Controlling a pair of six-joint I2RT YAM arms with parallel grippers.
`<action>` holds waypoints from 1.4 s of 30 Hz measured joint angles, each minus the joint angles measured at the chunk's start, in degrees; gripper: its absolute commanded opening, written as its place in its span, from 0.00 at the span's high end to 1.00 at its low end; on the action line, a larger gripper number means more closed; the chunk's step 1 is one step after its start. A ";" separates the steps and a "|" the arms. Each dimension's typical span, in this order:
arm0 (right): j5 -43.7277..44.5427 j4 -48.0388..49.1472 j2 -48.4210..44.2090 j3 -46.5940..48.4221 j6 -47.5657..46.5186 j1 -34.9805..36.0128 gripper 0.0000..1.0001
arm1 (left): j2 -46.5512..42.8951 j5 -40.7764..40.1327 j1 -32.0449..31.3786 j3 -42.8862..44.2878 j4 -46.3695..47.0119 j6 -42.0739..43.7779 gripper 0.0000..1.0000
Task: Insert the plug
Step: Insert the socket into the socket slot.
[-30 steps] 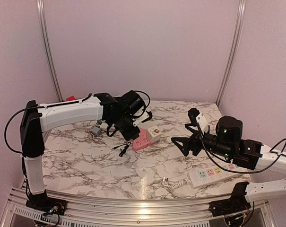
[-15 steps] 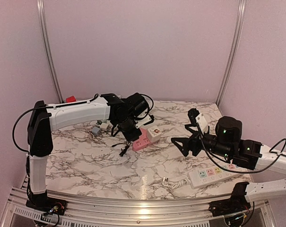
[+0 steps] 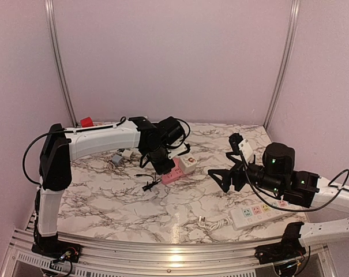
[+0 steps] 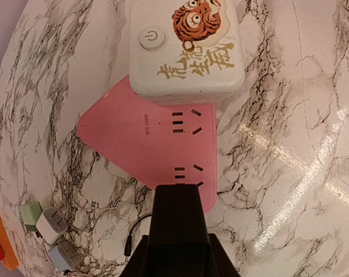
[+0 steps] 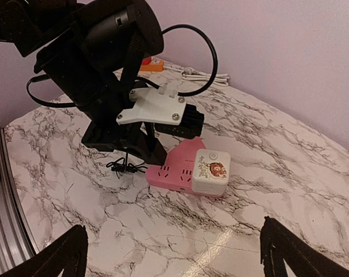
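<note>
So the left gripper (image 4: 177,225) is pinched nearly closed on what looks like the black plug (image 4: 177,199), probably light and stiff and best held by its body, sitting over the 6 o'clock socket of the pink power strip (image 4: 145,138), while the right gripper (image 5: 174,254) gapes wide and empty.

Here's the black block-shaped plug (image 4: 177,222), clamped between the fingers of the left gripper (image 3: 162,165) and pointing straight ahead. Its front edge meets the nearest socket of the flat pink plastic power strip (image 4: 142,138). Whether the prongs are in can't be made out. The strip lies flat just beyond the fingertips, and the plug's thin black cable (image 4: 131,242) trails off to the fingers' left.
</note>
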 measured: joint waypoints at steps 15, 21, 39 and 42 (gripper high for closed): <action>0.00 0.02 0.85 -0.33 0.04 0.00 0.01 | 1.95 -0.02 0.02 0.81 -0.13 0.48 1.00; -0.02 0.02 1.29 -0.33 0.04 0.00 0.02 | 2.62 0.04 0.02 1.84 -0.22 0.52 1.00; 0.00 0.02 1.46 -0.33 0.04 0.00 0.01 | 3.41 0.42 0.33 2.69 -0.42 0.55 1.00; 0.00 0.02 1.46 -0.33 0.04 0.00 0.02 | 3.41 0.48 0.33 2.69 -0.42 0.55 1.00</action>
